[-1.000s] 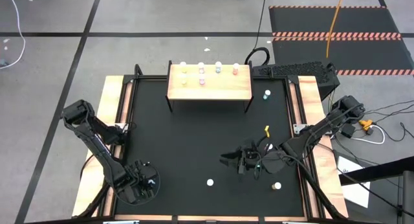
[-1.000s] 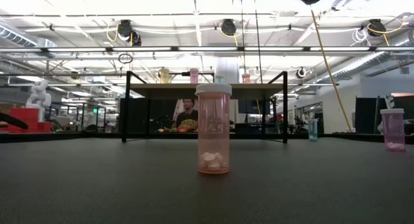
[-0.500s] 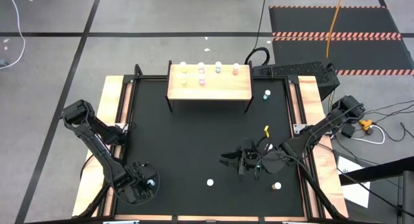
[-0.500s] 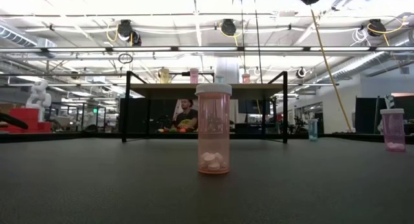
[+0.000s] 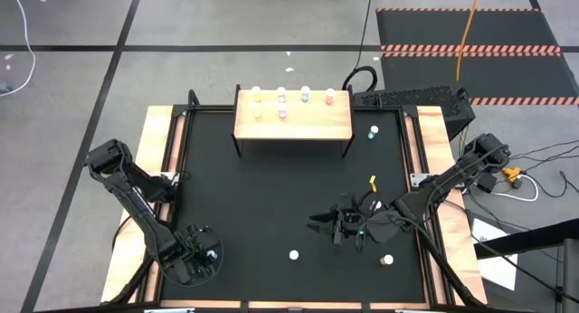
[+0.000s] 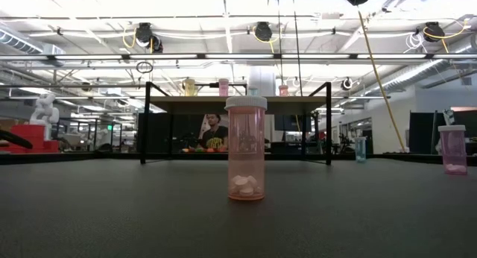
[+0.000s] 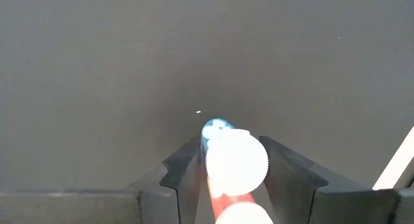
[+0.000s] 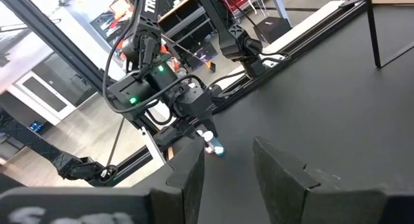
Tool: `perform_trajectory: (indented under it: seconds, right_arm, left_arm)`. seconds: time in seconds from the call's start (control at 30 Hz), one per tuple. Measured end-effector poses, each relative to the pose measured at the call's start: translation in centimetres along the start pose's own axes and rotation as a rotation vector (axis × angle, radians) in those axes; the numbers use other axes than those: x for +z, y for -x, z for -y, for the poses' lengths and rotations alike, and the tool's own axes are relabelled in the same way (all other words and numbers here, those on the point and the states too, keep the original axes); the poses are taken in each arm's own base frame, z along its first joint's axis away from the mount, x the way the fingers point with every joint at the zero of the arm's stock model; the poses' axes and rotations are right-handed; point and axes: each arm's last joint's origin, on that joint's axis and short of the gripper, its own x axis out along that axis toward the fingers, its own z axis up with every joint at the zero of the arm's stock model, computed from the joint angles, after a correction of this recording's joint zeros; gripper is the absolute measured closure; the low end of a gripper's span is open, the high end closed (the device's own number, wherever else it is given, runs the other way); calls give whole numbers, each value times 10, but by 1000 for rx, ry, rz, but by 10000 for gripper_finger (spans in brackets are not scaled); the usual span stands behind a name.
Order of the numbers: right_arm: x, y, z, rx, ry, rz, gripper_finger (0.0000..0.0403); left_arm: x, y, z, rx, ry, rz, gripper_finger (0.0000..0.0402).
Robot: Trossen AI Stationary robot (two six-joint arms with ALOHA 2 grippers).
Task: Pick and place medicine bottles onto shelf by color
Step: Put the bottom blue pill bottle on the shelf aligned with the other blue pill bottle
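Left gripper (image 7: 234, 169): near-left corner of table, fingers clamped on a white-capped bottle (image 7: 236, 160); tint hard to read.
Right gripper (image 8: 226, 166): near-right, low, jaws parted, empty.
Shelf (image 5: 294, 119): far centre, six bottles on top.

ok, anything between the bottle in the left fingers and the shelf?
Nothing visible. The left gripper holds the bottle at the near left corner; bare mat runs to the shelf. The loose bottle and right gripper sit off to the right.
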Motion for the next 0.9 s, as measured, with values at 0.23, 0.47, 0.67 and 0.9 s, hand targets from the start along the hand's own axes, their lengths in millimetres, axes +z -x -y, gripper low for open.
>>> perform_trajectory:
  seconds: [0.23, 0.47, 0.67, 0.9]
  right_arm:
    - [0, 0, 0, 0, -2, 0, 280]
    - [0, 0, 0, 3, 5, -3, 280]
    - [4, 3, -2, 28, 9, -9, 280]
    - [17, 14, -3, 41, 21, 7, 280]
  left_arm:
    - [0, 0, 0, 3, -4, 0, 296]
    - [6, 1, 2, -12, -45, -70, 255]
    - [30, 2, 3, -36, -123, -108, 266]
    - [65, 2, 1, -63, -178, -112, 336]
